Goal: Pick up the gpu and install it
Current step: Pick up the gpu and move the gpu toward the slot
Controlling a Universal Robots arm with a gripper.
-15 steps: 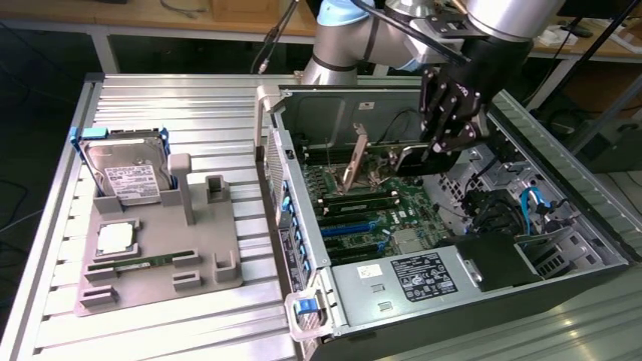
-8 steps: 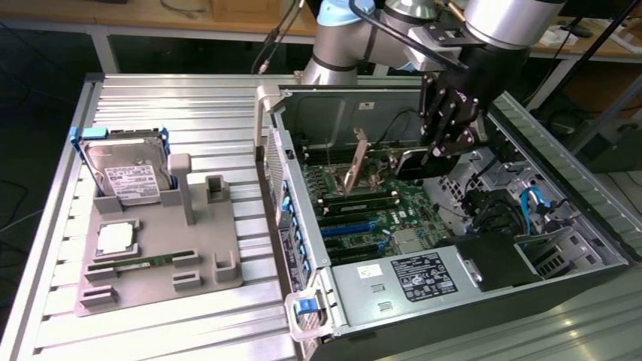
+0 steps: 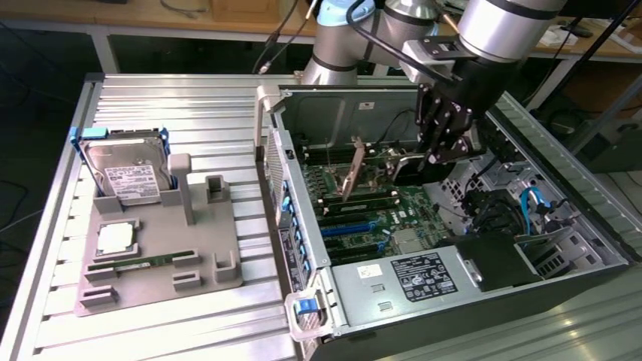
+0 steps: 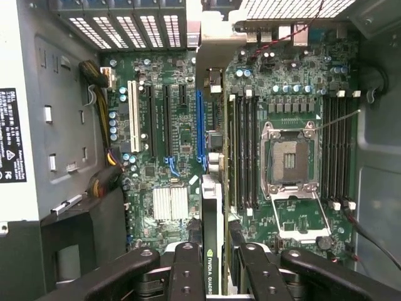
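Pinching the gpu (image 4: 211,229) between its fingers, gripper (image 4: 216,263) over the motherboard (image 4: 169,125), card edge-on to the motherboard, beside its blue slot (image 4: 200,125)

Slatted metal table (image 3: 150,331) bears a grey fixture tray (image 3: 206,248) — and an open computer case (image 3: 441,320).

soft, even daylight fills the exterior view: the ribbed aluminium table (image 3: 180,105) is bright, and a pale glare sits on the silver arm link (image 3: 507,26). the open computer case (image 3: 561,158) is shadowed inside, darkest under the gripper (image 3: 437,162). in the wrist view the motherboard (image 4: 169,125) is evenly lit, the vent grille (image 4: 288,7) blows out to white, and the black fingers (image 4: 187,269) and the gpu (image 4: 211,226) edge between them lie dim.
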